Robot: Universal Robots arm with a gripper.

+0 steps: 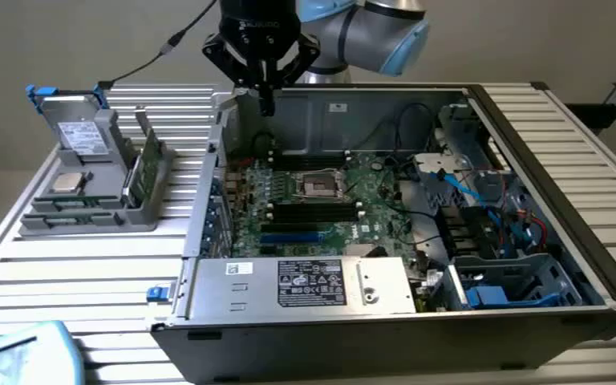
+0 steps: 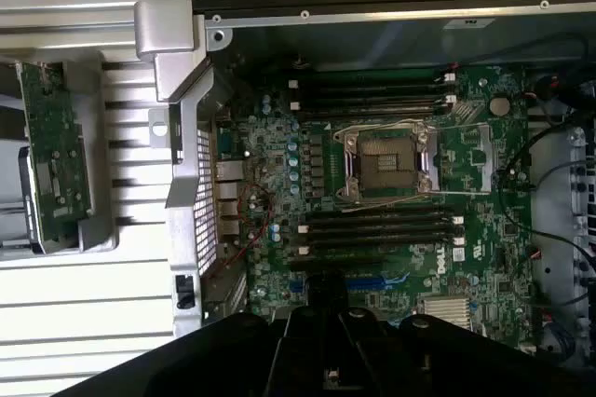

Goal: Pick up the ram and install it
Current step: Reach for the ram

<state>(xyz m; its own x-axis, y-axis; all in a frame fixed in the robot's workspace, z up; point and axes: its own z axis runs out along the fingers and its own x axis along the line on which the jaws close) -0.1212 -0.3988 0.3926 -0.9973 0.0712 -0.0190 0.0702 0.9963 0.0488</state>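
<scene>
Ribbed white metal slat surface [image 1: 94, 273] is carrying everything. An open black-and-grey steel computer case [image 1: 324, 120] is lying on its side, with the glossy green motherboard [image 1: 335, 220] [image 2: 279, 164] facing up. A square silver processor socket [image 1: 319, 186] [image 2: 386, 159] is sitting mid-board, flanked by long black memory slots [image 1: 314, 212] [image 2: 382, 227]. A boxy silver power supply with a black-and-white label [image 1: 308, 285] is sitting at the case's near edge.

The ram, a thin green circuit-board stick [image 1: 150, 168] [image 2: 54, 164], is standing on edge in the matte grey plastic fixture tray [image 1: 83, 216], outside the case on the exterior view's left. The tray wall is hiding its lower edge, and its chips and label are too soft to read. A silver hard drive in a blue-handled caddy [image 1: 78, 132] and a small square silver processor chip [image 1: 70, 182] are sharing that tray.

The black gripper [image 1: 269, 100] [image 2: 326, 290] is hanging over the case's motherboard, well apart from the ram. The jaws are looking pinched together with nothing between them. In the wrist view the gripper body is blocking one edge of the motherboard. The grey arm with light-blue caps [image 1: 378, 28] is running out of frame.
</scene>
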